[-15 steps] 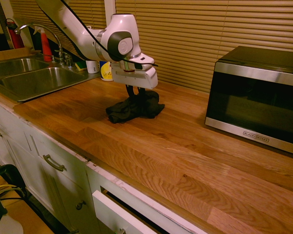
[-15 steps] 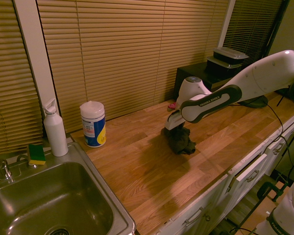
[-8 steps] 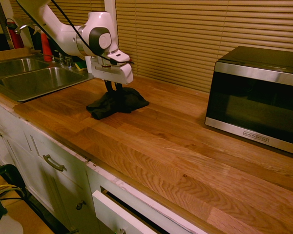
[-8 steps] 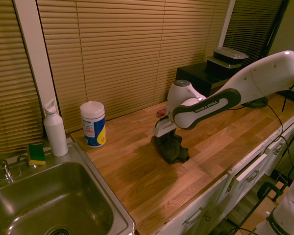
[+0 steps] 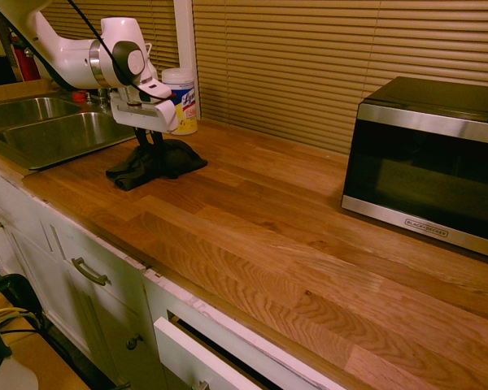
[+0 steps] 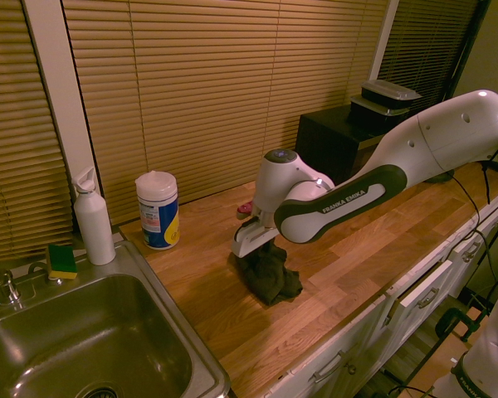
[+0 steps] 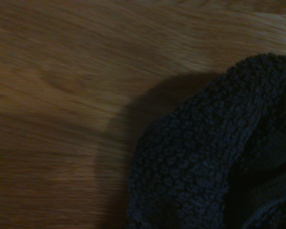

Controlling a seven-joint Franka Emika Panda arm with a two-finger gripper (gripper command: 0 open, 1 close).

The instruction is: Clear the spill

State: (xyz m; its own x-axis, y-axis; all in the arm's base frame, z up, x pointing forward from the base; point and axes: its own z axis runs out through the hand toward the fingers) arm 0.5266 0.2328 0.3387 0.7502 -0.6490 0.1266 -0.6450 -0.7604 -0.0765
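My gripper [image 5: 146,145] points straight down, shut on the bunched top of a black cloth [image 5: 159,161]. The cloth lies crumpled on the light wood countertop [image 5: 252,219], close to the sink. From the other side, the cloth [image 6: 268,274] spreads out below the gripper [image 6: 251,251] toward the counter's front edge. The wrist view shows the cloth's knobbly weave [image 7: 214,162] against blurred wood. The spill does not show in any view; I cannot tell whether it lies under the cloth.
A steel sink [image 5: 49,134] lies just beyond the cloth. A wipes canister [image 6: 158,209], a white water bottle [image 6: 93,220] and a sponge [image 6: 62,259] stand by the blinds. A microwave [image 5: 427,158] sits at the counter's far end.
The gripper has dragged the black cloth along the countertop toward the sink, still shut on it. The wipes canister, hidden behind the arm before, now shows.
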